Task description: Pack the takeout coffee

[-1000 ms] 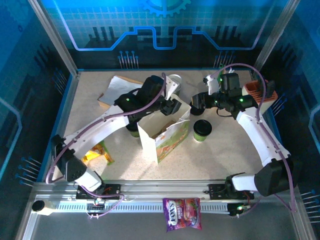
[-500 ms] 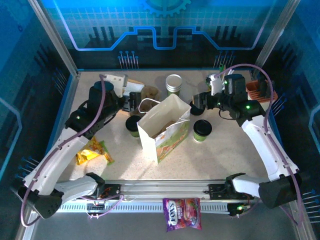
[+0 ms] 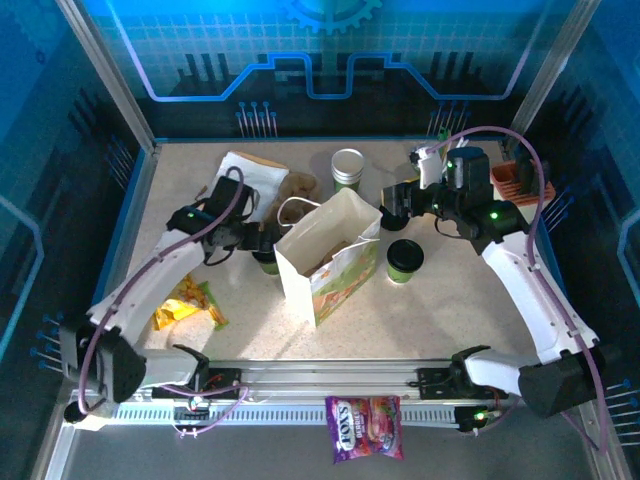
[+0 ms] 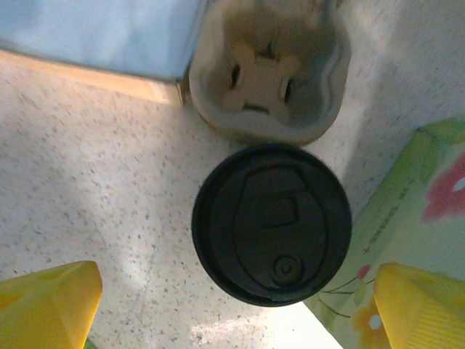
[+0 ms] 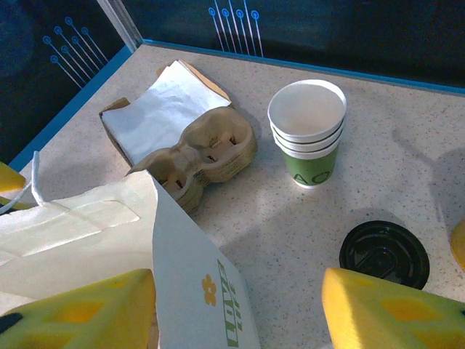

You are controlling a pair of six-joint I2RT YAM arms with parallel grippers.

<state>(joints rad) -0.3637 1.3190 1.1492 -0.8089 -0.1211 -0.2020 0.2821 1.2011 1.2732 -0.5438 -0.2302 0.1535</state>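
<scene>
Counted across the table [image 3: 450,300], left to right: one yellow snack packet [image 3: 185,305] near the left edge; one pile of white napkins [image 3: 240,172] at the back; one pulp cup carrier [image 3: 296,187] just beside the napkins; one flower-printed paper bag [image 3: 335,265], upright and open in the middle; one stack of empty cups [image 3: 347,167] behind the bag, three nested rims seen from the right wrist; one loose black lid [image 5: 383,254] flat on the table; one orange basket [image 3: 510,180] at the far right. One candy bag [image 3: 365,440] on the near rail.

Two lidded coffees, both outside the bag: left cup [image 3: 266,262] standing just beside the bag's left wall, right cup [image 3: 405,260] standing just right of the bag.

Reaching in from the near-left corner, forearm slanting toward the bag: left gripper [image 3: 262,243], pointing down over the left cup. Seen from its wrist, yellow fingers [image 4: 47,302] spread wide, one on each side of the cup's black lid, touching nothing and holding nothing.

Arcing up the right side and bending back inward: right gripper [image 3: 392,205], hovering at the bag's back right corner. Fingers apart, the bag's rim below and between them, gripping nothing.
</scene>
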